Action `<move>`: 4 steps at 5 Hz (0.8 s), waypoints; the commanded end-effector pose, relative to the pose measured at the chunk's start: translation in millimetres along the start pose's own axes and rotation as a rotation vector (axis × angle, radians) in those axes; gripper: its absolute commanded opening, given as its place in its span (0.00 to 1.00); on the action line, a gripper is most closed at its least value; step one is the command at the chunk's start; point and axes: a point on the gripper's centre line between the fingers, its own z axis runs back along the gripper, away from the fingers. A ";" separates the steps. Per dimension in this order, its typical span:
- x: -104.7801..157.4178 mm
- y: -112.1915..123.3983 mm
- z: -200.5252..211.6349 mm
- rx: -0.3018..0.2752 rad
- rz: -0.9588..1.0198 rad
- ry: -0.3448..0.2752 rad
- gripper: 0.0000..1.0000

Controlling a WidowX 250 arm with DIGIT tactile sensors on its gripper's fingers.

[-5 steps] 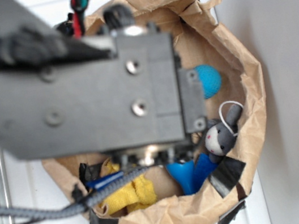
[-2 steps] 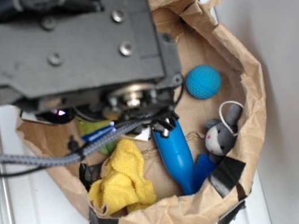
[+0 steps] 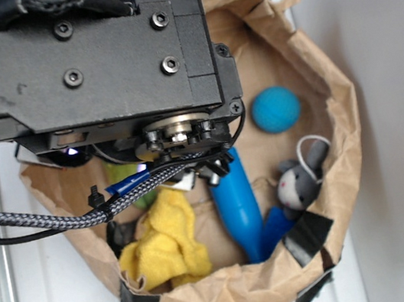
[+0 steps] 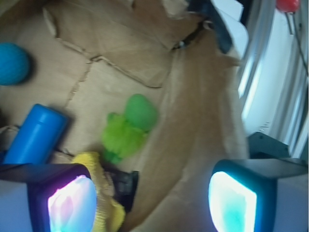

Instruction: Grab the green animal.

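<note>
The green animal (image 4: 129, 128) lies on the floor of the brown paper bag (image 4: 120, 43); it has a shaggy lime body and a paler rounded head. In the exterior view only a sliver of it (image 3: 124, 173) shows under the arm. My gripper (image 4: 152, 200) is open and empty, its two lit pads wide apart at the bottom of the wrist view, above the bag and short of the toy. In the exterior view the arm body (image 3: 79, 63) hides the jaws.
In the bag lie a blue cylinder (image 3: 235, 201), a blue ball (image 3: 276, 109), a grey bunny plush (image 3: 298, 181) and a fuzzy yellow cloth (image 3: 163, 243). The bag's wall (image 4: 203, 121) rises close beside the green toy. A metal rail (image 4: 270, 63) runs outside the bag.
The arm has moved over the bag toward the top of the exterior view, uncovering the blue cylinder, the ball and more of the yellow cloth. Between the last two frames it barely shifted.
</note>
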 end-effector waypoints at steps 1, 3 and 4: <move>-3.5 -18.0 11.9 -0.041 0.020 -0.034 1.00; 2.6 -42.1 -9.9 -0.049 0.062 -0.079 1.00; 5.8 -45.6 -28.2 -0.040 0.072 -0.106 1.00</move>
